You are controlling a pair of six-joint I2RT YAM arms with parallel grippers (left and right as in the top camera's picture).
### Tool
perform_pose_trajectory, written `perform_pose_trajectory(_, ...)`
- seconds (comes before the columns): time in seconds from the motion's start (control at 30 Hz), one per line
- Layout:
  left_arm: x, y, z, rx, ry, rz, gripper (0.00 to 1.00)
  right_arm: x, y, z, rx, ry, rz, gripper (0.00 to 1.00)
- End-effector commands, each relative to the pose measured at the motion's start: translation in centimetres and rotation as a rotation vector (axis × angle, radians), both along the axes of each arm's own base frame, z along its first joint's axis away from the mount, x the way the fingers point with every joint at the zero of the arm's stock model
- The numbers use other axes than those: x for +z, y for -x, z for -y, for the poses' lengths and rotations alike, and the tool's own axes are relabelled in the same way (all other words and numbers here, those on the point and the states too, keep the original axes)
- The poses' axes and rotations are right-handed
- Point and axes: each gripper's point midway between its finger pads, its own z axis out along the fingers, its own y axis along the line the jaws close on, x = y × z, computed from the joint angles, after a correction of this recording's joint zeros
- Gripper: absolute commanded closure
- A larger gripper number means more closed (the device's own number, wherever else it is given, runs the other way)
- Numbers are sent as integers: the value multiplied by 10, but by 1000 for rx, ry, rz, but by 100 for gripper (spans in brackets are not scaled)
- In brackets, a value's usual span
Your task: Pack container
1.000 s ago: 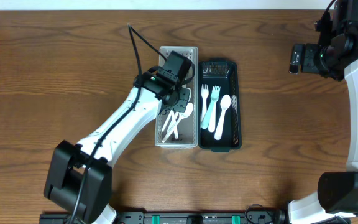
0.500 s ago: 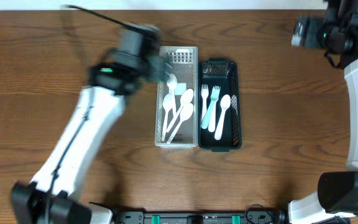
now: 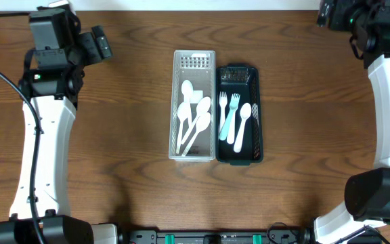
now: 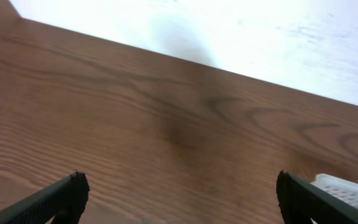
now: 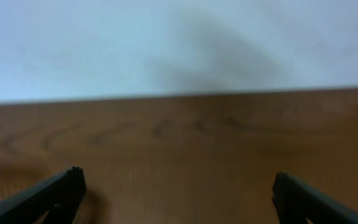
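Packing looks essentially finished. The clear container (image 3: 179, 146) at the tabletop's (image 3: 127, 156) centre holds several white spoons (image 3: 193, 114), and the dark container (image 3: 256, 135) touching its right side holds two forks (image 3: 227, 108) and a white spoon (image 3: 242, 125). No cutlery shows outside them. The left gripper (image 4: 179, 190) and right gripper (image 5: 176, 186) hang near the far corners, both spread wide and holding nothing.

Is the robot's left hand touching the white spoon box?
Apart. The overhead view shows the left gripper far off at the top left, a wide gap between it and the white box.
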Motion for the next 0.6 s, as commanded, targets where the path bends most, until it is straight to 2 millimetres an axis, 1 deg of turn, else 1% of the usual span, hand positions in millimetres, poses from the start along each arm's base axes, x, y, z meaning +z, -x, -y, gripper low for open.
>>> perform_pose_trajectory(0.0,6,11,5,-21,-23,12,2,2,11,18,-17,18,-19,1)
perform_pose_trajectory(0.17,3,40,21,-56,-25,31,2,6,31,32,-42,-1,-44,1)
perform_pose_trajectory(0.3,-3,72,43,-109,-27,86,2,7,52,39,-60,-3,-32,1)
perform_pose_trajectory(0.4,-14,98,58,-151,-25,128,2,-2,72,36,-63,-1,-19,1)
perform_pose_trajectory(0.5,-33,126,67,-186,-23,148,2,-17,101,29,-70,-10,-3,1)
perform_pose_trajectory(0.57,-46,143,69,-197,-22,161,2,-29,125,23,-87,-35,13,1)
